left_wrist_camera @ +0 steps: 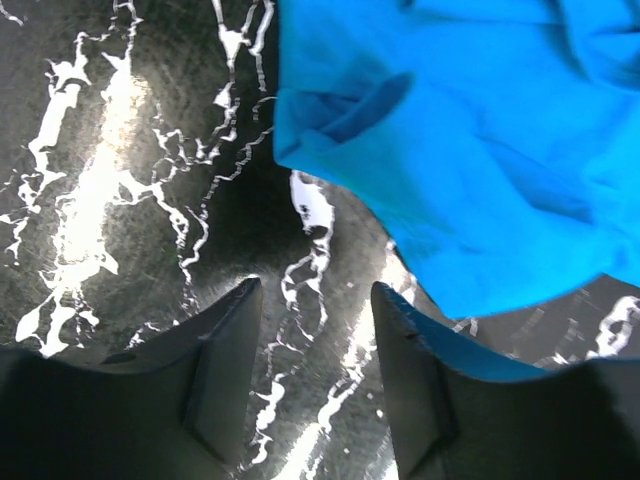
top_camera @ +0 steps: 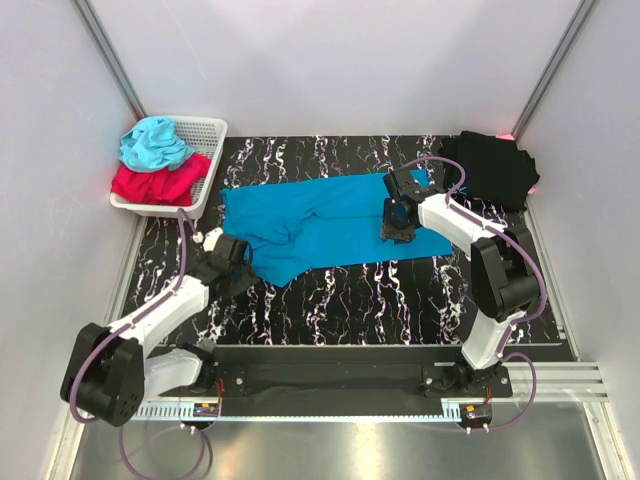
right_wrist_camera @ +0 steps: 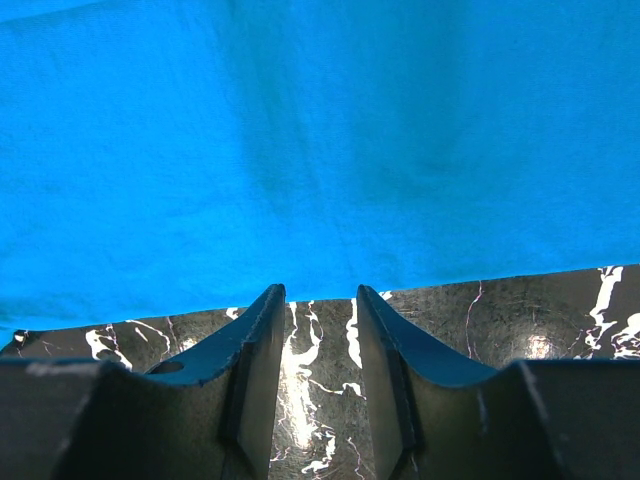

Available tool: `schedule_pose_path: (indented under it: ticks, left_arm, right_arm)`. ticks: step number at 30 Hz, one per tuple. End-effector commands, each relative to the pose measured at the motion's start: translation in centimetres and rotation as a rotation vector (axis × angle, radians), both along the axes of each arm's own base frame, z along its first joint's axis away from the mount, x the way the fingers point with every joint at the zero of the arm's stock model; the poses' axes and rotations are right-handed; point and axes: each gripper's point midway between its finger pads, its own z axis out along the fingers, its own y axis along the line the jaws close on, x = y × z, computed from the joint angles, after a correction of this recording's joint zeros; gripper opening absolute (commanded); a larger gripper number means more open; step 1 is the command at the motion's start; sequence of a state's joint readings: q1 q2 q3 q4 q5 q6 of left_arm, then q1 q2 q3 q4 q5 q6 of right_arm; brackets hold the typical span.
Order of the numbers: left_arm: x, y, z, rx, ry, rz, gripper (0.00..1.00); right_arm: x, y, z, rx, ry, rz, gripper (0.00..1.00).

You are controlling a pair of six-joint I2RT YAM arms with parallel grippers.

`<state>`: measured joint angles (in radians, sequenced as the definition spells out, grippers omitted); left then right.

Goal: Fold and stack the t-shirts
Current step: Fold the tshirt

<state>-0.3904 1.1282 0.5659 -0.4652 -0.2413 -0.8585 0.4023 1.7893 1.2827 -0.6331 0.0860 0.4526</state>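
Note:
A medium-blue t-shirt [top_camera: 320, 225] lies spread and rumpled across the middle of the black marbled table [top_camera: 400, 300]. A black t-shirt [top_camera: 492, 165] lies folded at the back right corner. My left gripper [top_camera: 240, 262] stands by the blue shirt's near left corner. In the left wrist view it [left_wrist_camera: 315, 290] is open with only bare table between its fingers, and the blue cloth [left_wrist_camera: 470, 150] lies ahead and to the right. My right gripper [top_camera: 398, 222] is at the shirt's right part. It [right_wrist_camera: 320, 292] is open too, its fingertips right at the shirt's hem [right_wrist_camera: 320, 150] with tabletop between them.
A white basket [top_camera: 205, 135] at the back left holds a light-blue garment [top_camera: 152, 143] and a red one [top_camera: 155, 183]. Grey walls close in the table on the left, right and back. A metal rail [top_camera: 330, 385] with the arm bases runs along the near edge.

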Motion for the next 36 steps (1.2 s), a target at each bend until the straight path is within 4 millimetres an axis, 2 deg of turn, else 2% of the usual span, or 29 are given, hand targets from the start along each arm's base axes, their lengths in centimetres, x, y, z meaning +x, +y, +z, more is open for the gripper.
schedule_pose_path:
  ticks: [1, 5, 13, 21, 28, 36]
  left_arm:
    - [2.5, 0.4, 1.2, 0.040, -0.094, 0.031, 0.48]
    - [3.8, 1.3, 1.7, 0.101, -0.130, 0.063, 0.48]
    - [7.0, -0.4, 2.2, 0.075, -0.161, 0.031, 0.48]
    - [8.7, -0.5, 1.7, 0.097, -0.148, 0.044, 0.48]
    - [9.4, 0.5, 0.4, 0.101, -0.122, 0.061, 0.48]
    - [8.9, 0.4, 1.4, 0.067, -0.156, 0.049, 0.48]
  right_arm:
    - [0.7, 0.8, 0.9, 0.012, -0.029, 0.007, 0.42]
    - [0.6, 0.7, 0.6, 0.005, -0.022, 0.008, 0.42]
    - [0.4, 0.6, 0.5, -0.007, -0.019, 0.019, 0.42]
    - [0.2, 0.3, 0.2, -0.024, -0.011, 0.025, 0.42]
    - [0.3, 0.1, 0.6, -0.030, -0.024, 0.025, 0.42]
    - [0.4, 0.2, 0.7, -0.022, -0.022, 0.022, 0.42]
